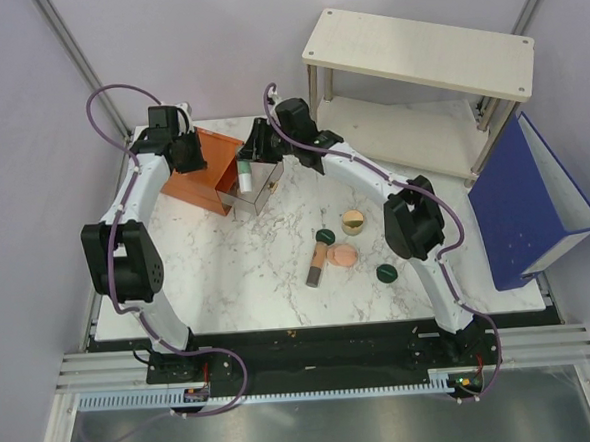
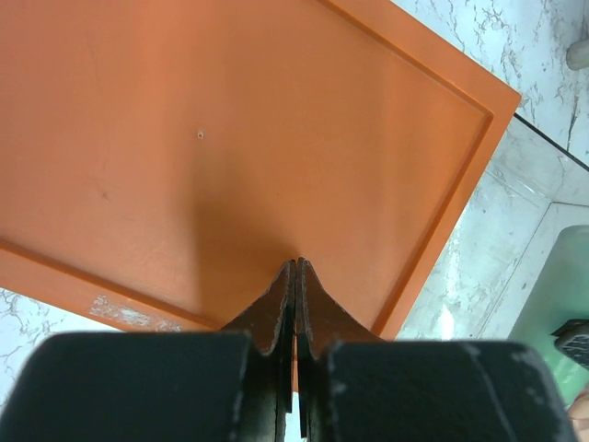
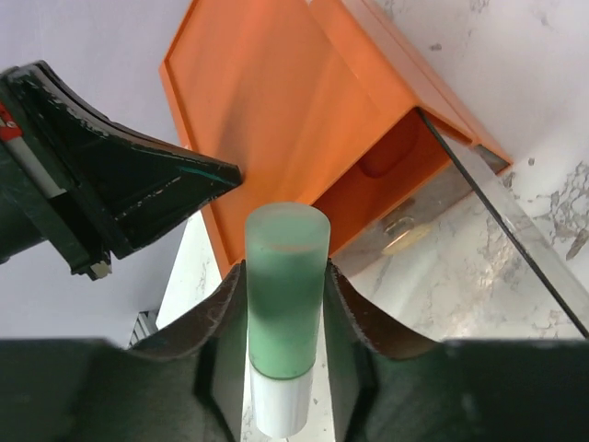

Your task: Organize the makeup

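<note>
Right claw (image 3: 285, 269) clamps the one tube (image 3: 286, 304), left claw (image 2: 295, 274) pressed together over one box (image 2: 230, 138); only overhead shows two discs (image 1: 325, 235) (image 1: 385, 273).

Open tabletop (image 1: 228, 275) before orange box (image 1: 207, 176)

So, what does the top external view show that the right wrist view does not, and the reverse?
Only top external: makeup lying on the table, namely a tan-gold jar, a peach-pink compact, a dark green disc, a second dark green disc and a brown-pink stick; also the shelf and blue bin.
Only right wrist: the right pincer shut on the mint-green tube, seen close, and the orange box open inside.
Both: the box, the clear drawer, the tube.
</note>
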